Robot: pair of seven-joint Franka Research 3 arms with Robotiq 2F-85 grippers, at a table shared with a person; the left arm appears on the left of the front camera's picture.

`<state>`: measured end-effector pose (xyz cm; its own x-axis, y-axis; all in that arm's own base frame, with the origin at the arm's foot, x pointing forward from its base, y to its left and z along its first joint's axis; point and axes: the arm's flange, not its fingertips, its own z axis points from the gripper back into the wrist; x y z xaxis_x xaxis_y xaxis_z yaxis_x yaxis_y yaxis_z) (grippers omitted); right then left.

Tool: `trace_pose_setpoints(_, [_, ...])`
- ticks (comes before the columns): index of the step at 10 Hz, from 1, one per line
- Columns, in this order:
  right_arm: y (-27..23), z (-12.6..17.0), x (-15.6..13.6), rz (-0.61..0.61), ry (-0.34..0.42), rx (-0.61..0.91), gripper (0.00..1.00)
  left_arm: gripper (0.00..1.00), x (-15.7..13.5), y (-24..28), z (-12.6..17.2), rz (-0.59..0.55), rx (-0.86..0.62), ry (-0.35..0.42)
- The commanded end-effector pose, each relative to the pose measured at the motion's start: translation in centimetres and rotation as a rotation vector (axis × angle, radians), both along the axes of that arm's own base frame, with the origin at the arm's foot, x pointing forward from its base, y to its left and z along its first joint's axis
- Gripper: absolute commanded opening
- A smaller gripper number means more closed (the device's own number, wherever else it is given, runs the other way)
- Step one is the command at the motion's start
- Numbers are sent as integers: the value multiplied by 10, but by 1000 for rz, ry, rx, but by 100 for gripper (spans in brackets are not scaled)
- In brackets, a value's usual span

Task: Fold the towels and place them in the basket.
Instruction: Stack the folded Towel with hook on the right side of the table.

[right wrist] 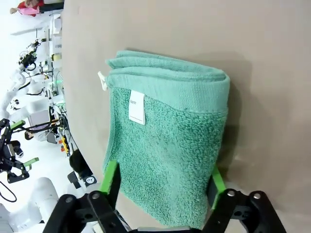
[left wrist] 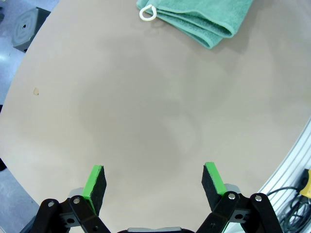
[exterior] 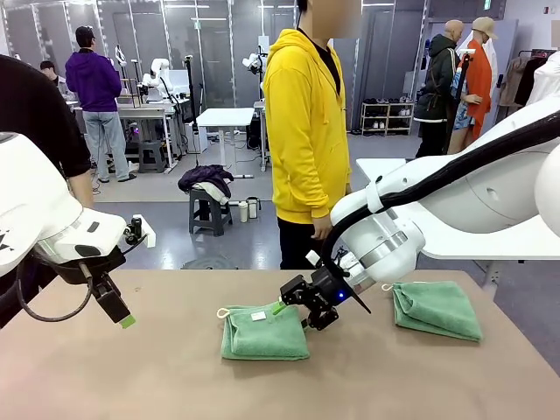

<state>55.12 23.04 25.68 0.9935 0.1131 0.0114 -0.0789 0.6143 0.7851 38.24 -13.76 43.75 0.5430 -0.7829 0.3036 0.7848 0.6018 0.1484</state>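
Observation:
A folded mint-green towel (exterior: pixel 262 332) lies at the table's middle, its white tag (right wrist: pixel 137 107) facing up and its cord loop at its left corner. My right gripper (exterior: pixel 293 315) is down at this towel's right end. In the right wrist view its fingers (right wrist: pixel 111 178) stand wide on either side of the towel (right wrist: pixel 170 131), which fills the gap between them. A second folded towel (exterior: pixel 437 308) rests at the right. My left gripper (exterior: pixel 122 317) hovers open over bare table at the left, and the left wrist view (left wrist: pixel 153 182) has the middle towel (left wrist: pixel 199 19) far ahead. The basket is out of view.
A person in a yellow hoodie (exterior: pixel 302 131) stands at the far side of the brown table (exterior: pixel 131 385), hands down. The table's right edge runs close beside the second towel.

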Motion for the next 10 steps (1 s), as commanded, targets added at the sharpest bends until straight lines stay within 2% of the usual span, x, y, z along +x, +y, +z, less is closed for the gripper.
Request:
trace_pose_setpoints(1, [4, -7, 2, -27, -25, 25, 0, 100, -1, -2, -1, 16, 3, 1])
trace_pose_setpoints(3, [6, -6, 0, -39, -24, 18, 0, 100, -1, -2, -1, 16, 3, 1])
trace_pose_setpoints(4, [7, -6, 0, -42, -25, 13, 15, 100, -1, -2, -1, 16, 3, 1])
trace_pose_setpoints(5, [8, -7, 0, -45, -21, 10, 4, 100, -1, -2, -1, 16, 3, 1])
trace_pose_setpoints(6, [9, -8, 0, -48, -17, 7, 0, 100, -1, -2, -1, 16, 3, 1])
trace_pose_setpoints(9, [12, -8, -2, -45, -2, 16, 0, 100, -1, -2, -1, 16, 3, 1])
trace_pose_setpoints(10, [20, -10, -4, -30, 41, 33, 0, 100, -1, -2, -1, 16, 3, 1])
